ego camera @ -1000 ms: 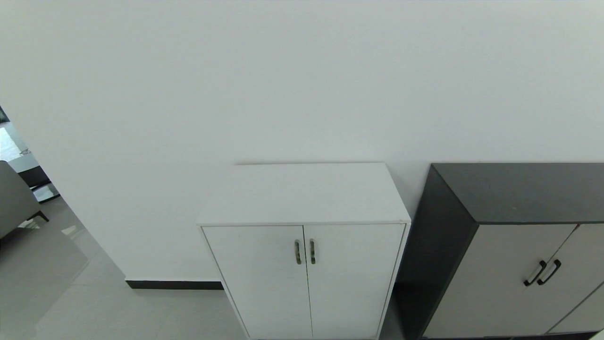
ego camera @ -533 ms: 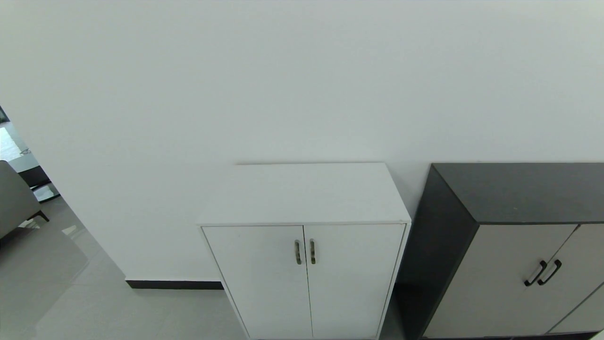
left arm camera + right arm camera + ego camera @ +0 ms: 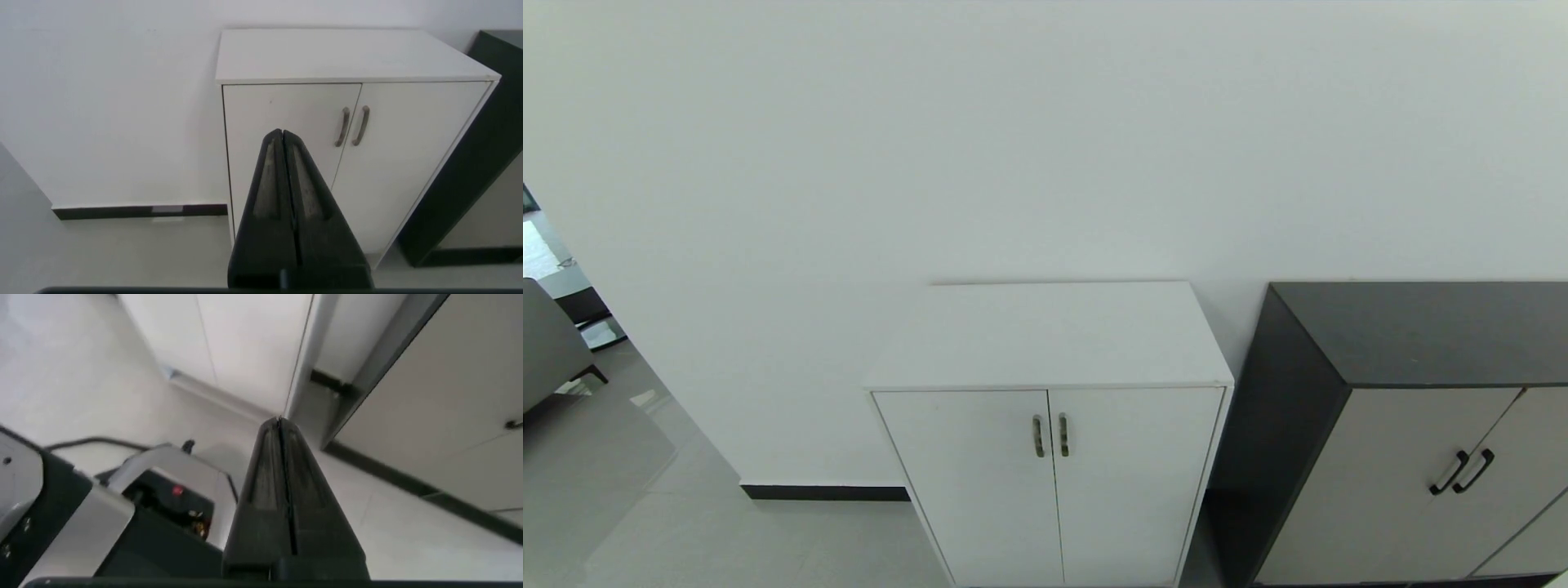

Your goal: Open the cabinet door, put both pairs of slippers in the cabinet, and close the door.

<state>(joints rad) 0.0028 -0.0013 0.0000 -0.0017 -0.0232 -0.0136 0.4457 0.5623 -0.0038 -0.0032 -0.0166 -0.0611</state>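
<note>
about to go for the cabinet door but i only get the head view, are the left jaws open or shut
Observer: the left jaws are shut, tips pressed together.
Operator: where do they point
Observer: at the left door of the white cabinet, short of touching it.
Operator: and the right jaws
Observer: shut too, angled down toward the floor at the foot of the white cabinet, near the dark cabinet.
</note>
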